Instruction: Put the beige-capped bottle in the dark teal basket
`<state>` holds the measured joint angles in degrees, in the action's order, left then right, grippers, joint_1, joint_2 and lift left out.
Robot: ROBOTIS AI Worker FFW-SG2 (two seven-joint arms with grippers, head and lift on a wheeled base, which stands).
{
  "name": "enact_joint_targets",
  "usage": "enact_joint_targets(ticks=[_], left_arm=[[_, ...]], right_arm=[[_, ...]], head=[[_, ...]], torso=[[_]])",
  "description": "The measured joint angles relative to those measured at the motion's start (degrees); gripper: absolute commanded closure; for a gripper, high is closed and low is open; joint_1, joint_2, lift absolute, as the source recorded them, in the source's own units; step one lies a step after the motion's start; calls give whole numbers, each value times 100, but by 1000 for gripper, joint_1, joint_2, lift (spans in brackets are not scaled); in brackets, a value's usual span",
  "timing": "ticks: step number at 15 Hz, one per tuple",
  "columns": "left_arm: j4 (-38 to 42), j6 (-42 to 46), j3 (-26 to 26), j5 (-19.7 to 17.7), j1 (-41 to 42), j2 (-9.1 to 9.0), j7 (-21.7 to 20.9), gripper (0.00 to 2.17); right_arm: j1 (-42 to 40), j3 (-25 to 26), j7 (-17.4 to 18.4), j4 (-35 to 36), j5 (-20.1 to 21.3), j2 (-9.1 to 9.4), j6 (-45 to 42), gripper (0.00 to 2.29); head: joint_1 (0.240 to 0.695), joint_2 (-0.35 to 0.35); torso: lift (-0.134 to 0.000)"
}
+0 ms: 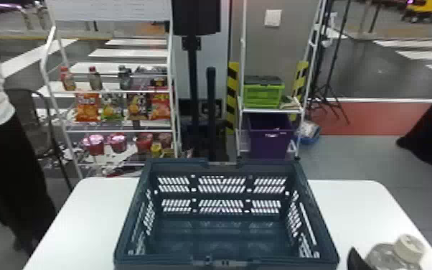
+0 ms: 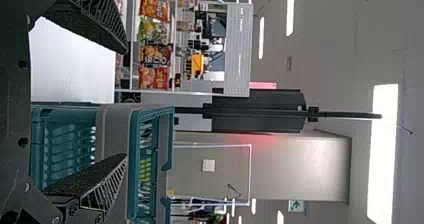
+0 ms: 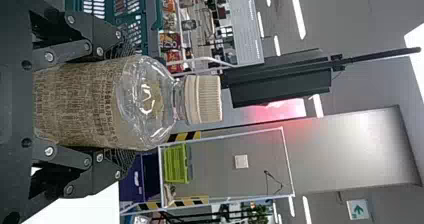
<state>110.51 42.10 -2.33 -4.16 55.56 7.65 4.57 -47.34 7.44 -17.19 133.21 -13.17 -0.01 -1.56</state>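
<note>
At the lower right corner of the head view, a black finger of my right gripper (image 1: pixel 356 259) shows beside the beige-capped bottle (image 1: pixel 411 247), to the right of the dark teal basket (image 1: pixel 319 222). In the right wrist view my right gripper (image 3: pixel 120 104) is shut on the bottle (image 3: pixel 80 104), which is upright with its cap on. The basket (image 3: pixel 150 14) stands beyond it. My left gripper (image 2: pixel 125 104) is open, with nothing between its fingers; in the left wrist view the basket (image 2: pixel 115 134) lies behind the lower finger.
The basket stands on a white table (image 1: pixel 93 215). Behind the table are a shelf rack (image 1: pixel 118 91) with snacks and bottles, a black post (image 1: pixel 192 79), and a rack holding a green crate (image 1: pixel 263 95) and a purple bin (image 1: pixel 271 143). A person stands at the left.
</note>
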Motion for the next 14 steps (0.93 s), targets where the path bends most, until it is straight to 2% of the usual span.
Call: enact_joint_targets(ticks=[6, 8, 10, 14], left_arm=[[-55, -37, 3, -23, -58, 9, 0, 151], [-72, -51, 4, -33, -63, 15, 0, 151], [-92, -58, 8, -59, -70, 30, 0, 151], [-196, -52, 13, -82, -104, 22, 0, 151]], right_arm=[[1373, -523, 569, 425, 233, -69, 2241, 2290], [1977, -841, 854, 418, 330, -178, 3090, 2290], [2596, -1168, 1153, 275, 356, -321, 3851, 2290], [3899, -1679, 1520, -215, 360, -348, 5413, 2290]], head=[[499, 0], [499, 0], [499, 0], [499, 0]], torso=[[0], [0], [0], [0]])
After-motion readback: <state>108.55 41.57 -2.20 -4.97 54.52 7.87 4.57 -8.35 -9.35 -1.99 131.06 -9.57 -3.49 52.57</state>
